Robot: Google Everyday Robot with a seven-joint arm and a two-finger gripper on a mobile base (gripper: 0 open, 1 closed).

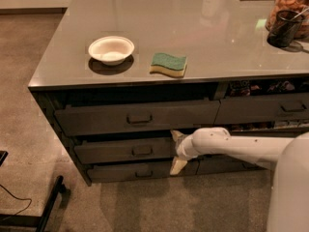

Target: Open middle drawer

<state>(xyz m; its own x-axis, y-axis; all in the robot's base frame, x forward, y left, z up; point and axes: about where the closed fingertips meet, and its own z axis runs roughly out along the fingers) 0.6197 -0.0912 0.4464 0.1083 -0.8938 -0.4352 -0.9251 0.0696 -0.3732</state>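
Note:
The middle drawer (pixel 120 151) is a dark grey-brown front with a small centre handle (pixel 142 151). It sits between the taller top drawer (pixel 96 120) and the slimmer bottom drawer (pixel 120 172) under the grey counter. My gripper (pixel 176 151), on a white arm reaching in from the right, is at the right end of the middle drawer front. It is open: one pale finger (pixel 176 135) shows at the drawer's top edge and the other finger (pixel 177 166) below its bottom edge. The handle is to the gripper's left, untouched.
On the counter (pixel 203 37) are a white bowl (pixel 111 49), a green-and-yellow sponge (pixel 168 64), a dark cup (pixel 284 28) and a jar (pixel 292 1) at the far right. More drawers (pixel 263 109) stand to the right. A black stand leg (pixel 48 207) lies on the floor at left.

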